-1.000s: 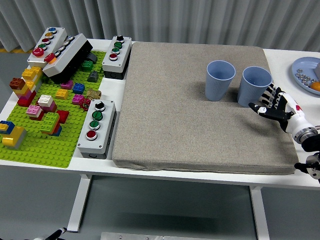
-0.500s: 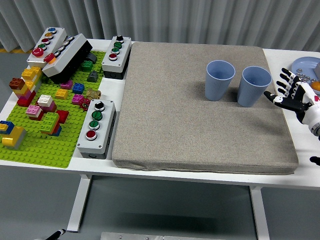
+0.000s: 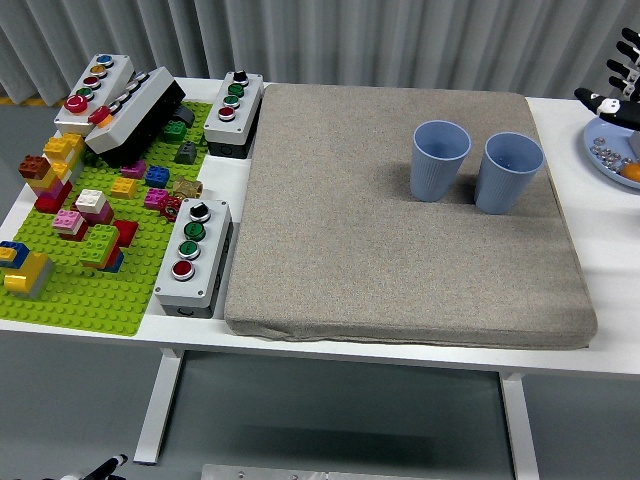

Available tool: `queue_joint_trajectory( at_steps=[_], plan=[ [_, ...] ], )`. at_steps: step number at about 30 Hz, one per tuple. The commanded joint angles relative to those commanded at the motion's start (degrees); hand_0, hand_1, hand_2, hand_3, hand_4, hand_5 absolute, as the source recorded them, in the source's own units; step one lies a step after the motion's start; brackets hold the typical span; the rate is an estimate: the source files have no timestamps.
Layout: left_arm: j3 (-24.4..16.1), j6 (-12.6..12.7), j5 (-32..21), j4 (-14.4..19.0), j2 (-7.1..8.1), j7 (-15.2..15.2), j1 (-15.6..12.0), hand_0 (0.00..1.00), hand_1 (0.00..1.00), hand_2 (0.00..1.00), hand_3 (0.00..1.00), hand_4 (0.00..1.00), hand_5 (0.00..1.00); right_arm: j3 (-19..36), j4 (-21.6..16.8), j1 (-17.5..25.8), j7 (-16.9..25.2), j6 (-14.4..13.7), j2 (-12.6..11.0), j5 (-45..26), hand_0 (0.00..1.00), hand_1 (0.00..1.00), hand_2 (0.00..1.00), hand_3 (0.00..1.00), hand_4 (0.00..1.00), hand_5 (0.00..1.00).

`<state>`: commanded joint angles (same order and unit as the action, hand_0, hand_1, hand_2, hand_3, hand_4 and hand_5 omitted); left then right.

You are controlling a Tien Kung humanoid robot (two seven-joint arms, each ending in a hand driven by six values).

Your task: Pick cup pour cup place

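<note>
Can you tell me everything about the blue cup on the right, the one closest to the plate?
The right blue cup is light blue with fine ribs down its sides; it looks like plastic. It stands upright and open at the top on the grey mat, near the mat's far right corner, close beside the other blue cup. Nothing touches it except the mat. What's inside can't be told.

— What did your right hand [image 3: 622, 84] do?
— You pulled it away from the right blue cup [image 3: 509, 172], up to the picture's right edge above the plate [image 3: 603, 158], fingers spread, holding nothing.
</note>
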<state>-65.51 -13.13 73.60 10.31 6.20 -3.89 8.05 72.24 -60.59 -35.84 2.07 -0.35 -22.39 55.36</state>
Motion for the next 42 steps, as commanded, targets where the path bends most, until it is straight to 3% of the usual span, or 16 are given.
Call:
queue_joint_trajectory(
  at_steps=[2, 3, 8, 9, 15, 16, 25, 42],
  plan=[
    [0.0, 0.0, -0.1, 0.0, -0.05, 0.0, 0.0, 0.821, 0.843, 0.878, 0.809, 0.641, 0.998, 0.2, 0.8, -0.4, 1.0, -1.1, 0.6, -0.8, 0.986, 0.944, 0.998, 0.988, 0.837, 0.247],
    [0.1, 0.0, -0.3, 0.0, -0.10, 0.1, 0.1, 0.821, 0.843, 0.877, 0.808, 0.641, 0.998, 0.3, 1.8, -1.0, 2.4, -3.0, 1.3, -1.9, 0.937, 0.867, 0.930, 0.892, 0.811, 0.263],
    [0.8, 0.0, -0.6, 0.0, -0.21, 0.1, 0.3, 0.821, 0.843, 0.877, 0.808, 0.641, 0.998, 1.0, 4.5, -2.8, 8.3, -10.7, 3.4, -8.6, 0.937, 0.867, 0.930, 0.892, 0.811, 0.263],
    [0.9, 0.0, -0.7, 0.0, -0.26, 0.1, 0.4, 0.821, 0.843, 0.877, 0.807, 0.641, 0.998, 1.7, 4.8, -3.1, 8.1, -10.9, 3.8, -10.1, 0.803, 0.700, 0.692, 0.734, 0.724, 0.587],
    [1.6, 0.0, -1.3, 0.0, -0.42, 0.2, 0.7, 0.821, 0.843, 0.877, 0.807, 0.641, 0.998, 5.3, 6.1, -4.1, 2.6, -5.7, 5.4, -13.8, 0.803, 0.700, 0.692, 0.734, 0.724, 0.587],
    [1.7, 0.0, -1.4, 0.0, -0.45, 0.2, 0.7, 0.821, 0.843, 0.876, 0.807, 0.641, 0.998, 5.6, 6.2, -4.2, 2.2, -5.6, 5.6, -13.5, 0.891, 0.798, 0.828, 0.803, 0.790, 0.998],
    [2.1, -0.1, -1.5, 0.0, -0.63, 0.2, 0.9, 0.821, 0.843, 0.876, 0.807, 0.640, 0.998, 6.3, 6.8, -4.2, 2.4, -5.9, 6.9, -11.9, 0.920, 0.821, 0.863, 0.833, 0.782, 0.998],
    [1.7, -0.1, -1.2, 0.0, -0.65, 0.1, 0.8, 0.821, 0.843, 0.875, 0.806, 0.640, 0.998, 6.6, 7.1, -3.9, 2.6, -6.0, 6.9, -9.0, 0.942, 0.834, 0.875, 0.845, 0.772, 0.998]
  ],
)
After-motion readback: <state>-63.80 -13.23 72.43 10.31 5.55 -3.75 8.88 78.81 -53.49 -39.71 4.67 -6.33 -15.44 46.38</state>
